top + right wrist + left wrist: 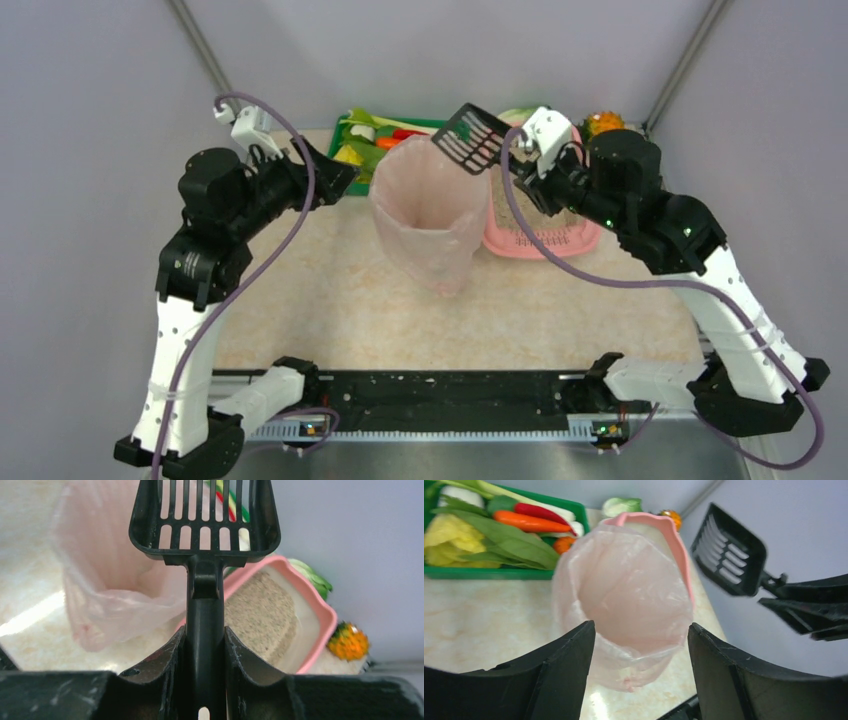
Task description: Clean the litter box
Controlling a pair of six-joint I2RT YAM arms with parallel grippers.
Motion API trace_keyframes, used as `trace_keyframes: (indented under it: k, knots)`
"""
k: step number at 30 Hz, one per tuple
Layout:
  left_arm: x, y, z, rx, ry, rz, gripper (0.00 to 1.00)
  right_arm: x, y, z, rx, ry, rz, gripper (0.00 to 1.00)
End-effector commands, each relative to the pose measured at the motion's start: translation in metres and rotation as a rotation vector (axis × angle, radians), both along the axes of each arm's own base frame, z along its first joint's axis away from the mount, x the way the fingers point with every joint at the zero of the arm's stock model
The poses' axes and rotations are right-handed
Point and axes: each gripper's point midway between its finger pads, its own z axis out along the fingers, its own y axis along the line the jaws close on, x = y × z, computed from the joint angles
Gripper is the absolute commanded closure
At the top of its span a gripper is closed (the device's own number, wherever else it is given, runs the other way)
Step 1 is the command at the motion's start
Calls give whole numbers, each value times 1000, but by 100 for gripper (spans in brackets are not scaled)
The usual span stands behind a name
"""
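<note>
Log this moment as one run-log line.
left gripper: open, near bin | right gripper: shut on scoop | scoop: raised at bin's rim | litter box: right of bin, holds litter

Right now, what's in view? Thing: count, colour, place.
table: 1, beige marbled, under everything
bin: 1, translucent pink, bag-lined, centre back
litter box: 1, pink with beige litter, right of the bin
scoop: 1, black, slotted, held in the air by the bin's right rim
tray: 1, green, back left
vegetables: several, mixed colours, in the tray
orange item: 1, behind the litter box, unclear what
left hand: 1, black, open and empty, left of the bin
right hand: 1, black, shut on the scoop handle
</note>
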Motion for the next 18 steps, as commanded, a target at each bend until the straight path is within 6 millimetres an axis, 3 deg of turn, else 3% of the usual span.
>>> trace_keyframes:
  k: [1,6,12,18]
  knots:
    - [7,41,-8,156,-46,188,26,27,-52,3,23,59,-246,100]
    - [10,50,-28,225,-14,221,26,58,-91,-32,-60,185,-450,100]
    - [14,52,-47,257,22,225,25,95,-104,-86,-159,330,-566,100]
    - [17,65,-55,304,33,284,22,125,-115,-152,-273,460,-645,100]
